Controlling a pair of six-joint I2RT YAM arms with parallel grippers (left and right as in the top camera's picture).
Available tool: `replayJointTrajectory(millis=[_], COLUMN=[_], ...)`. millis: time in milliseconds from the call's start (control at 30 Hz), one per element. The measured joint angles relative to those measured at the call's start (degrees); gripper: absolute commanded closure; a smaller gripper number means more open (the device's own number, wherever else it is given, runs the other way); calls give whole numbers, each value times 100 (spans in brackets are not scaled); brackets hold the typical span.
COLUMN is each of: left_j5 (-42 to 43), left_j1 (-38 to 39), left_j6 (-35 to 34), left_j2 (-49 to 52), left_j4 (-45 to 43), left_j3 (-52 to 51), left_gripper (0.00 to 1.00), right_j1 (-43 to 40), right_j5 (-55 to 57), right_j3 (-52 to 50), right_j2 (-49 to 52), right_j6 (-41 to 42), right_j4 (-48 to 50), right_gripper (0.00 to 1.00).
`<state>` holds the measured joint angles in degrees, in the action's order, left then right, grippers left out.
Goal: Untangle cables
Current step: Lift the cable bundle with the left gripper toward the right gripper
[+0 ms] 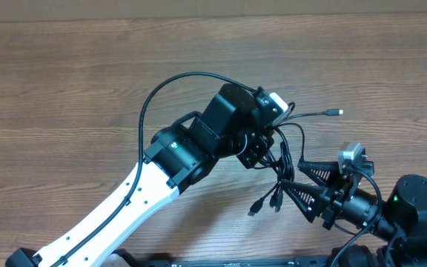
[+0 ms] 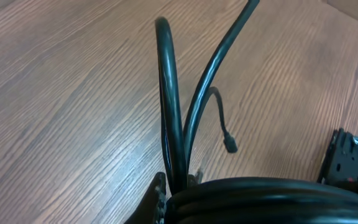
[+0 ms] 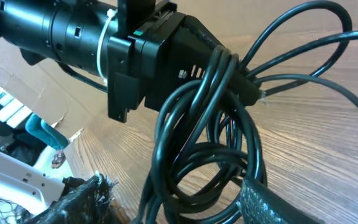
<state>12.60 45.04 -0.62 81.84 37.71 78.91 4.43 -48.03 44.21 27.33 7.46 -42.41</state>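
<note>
The left arm (image 1: pixel 124 196) reaches diagonally over the wood-grain table (image 1: pixel 65 81). The left gripper (image 1: pixel 265 144) is clamped on the cables (image 2: pixel 168 93), which hang in loops just below it. Beside it, the right gripper (image 1: pixel 293 176) is spread wide, its fingers straddling the bundle.

Brown wooden tabletop (image 1: pixel 65 81) open far and left, tangled thin black cables (image 1: pixel 282 174) and black robot arm (image 1: pixel 124 200) crowding near right

Looped black cables (image 3: pixel 194 124) are seen clamped in the left pincer (image 3: pixel 244 87), hung between the spread fingers (image 3: pixel 79 202) of the right pincer (image 3: pixel 173 190), against the wooden desk (image 3: pixel 328 155).
</note>
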Motion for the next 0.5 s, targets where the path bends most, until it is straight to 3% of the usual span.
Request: replayJointTrajectory(millis=[100, 267, 400, 500], left_j5=[-87, -107, -236, -411], left_j1=[39, 278, 577, 599], left_j6=[-101, -138, -142, -229], left_j2=[0, 0, 0, 0], left_j4=[-7, -7, -7, -20], left_j3=[0, 0, 0, 0], left_gripper=[96, 96, 96, 96], right_j1=[0, 0, 0, 0], right_j5=[-15, 17, 109, 225], right_j3=[4, 4, 4, 4], right_j2=[0, 0, 0, 4], right_j6=[15, 0, 9, 11], right_j4=[90, 81, 52, 9], right_gripper=[67, 69, 89, 96])
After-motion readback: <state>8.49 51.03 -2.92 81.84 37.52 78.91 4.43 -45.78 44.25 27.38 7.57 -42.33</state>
